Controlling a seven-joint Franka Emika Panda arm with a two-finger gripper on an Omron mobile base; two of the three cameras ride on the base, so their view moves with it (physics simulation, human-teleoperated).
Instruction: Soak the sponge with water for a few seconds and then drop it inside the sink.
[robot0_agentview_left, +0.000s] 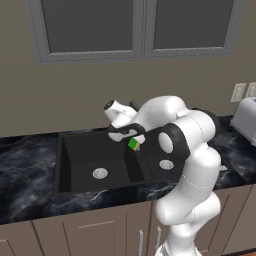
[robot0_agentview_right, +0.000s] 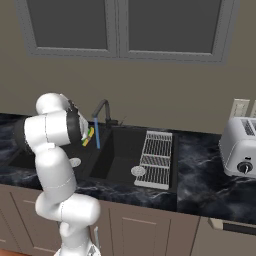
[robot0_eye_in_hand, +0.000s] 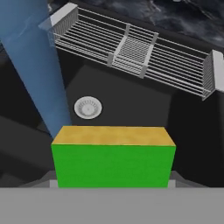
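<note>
My fingers (robot0_eye_in_hand: 113, 186) are clenched on the sponge (robot0_eye_in_hand: 113, 158). I hold it up in the air over the sink (robot0_agentview_left: 80, 172), and it touches nothing else. The green side faces me and the yellow side is on top.

The water (robot0_eye_in_hand: 37, 70) comes down just beside the sponge, at its yellow corner. I think it may only clip that corner, or miss it. That is the first thing that could go wrong. If I hold the sponge here, most of it may stay dry. I would need to slide it a little way under the water.

A wet sponge is soft and slippery. If my fingers loosen too soon, it could drop before it has soaked for a few seconds.

Farther out, below the sponge, I see the black sink floor and a round drain (robot0_eye_in_hand: 88, 107). That is a good place for the sponge to land.

Past that lies the wire rack (robot0_eye_in_hand: 131, 50), over the far side of the sink. If I swing too far that way and let go, the sponge could land on the rack and not in the sink. Past the rack is the dark counter (robot0_agentview_right: 210, 175), with the toaster (robot0_agentview_right: 241, 147) on it. A drop there would be wrong too.
</note>
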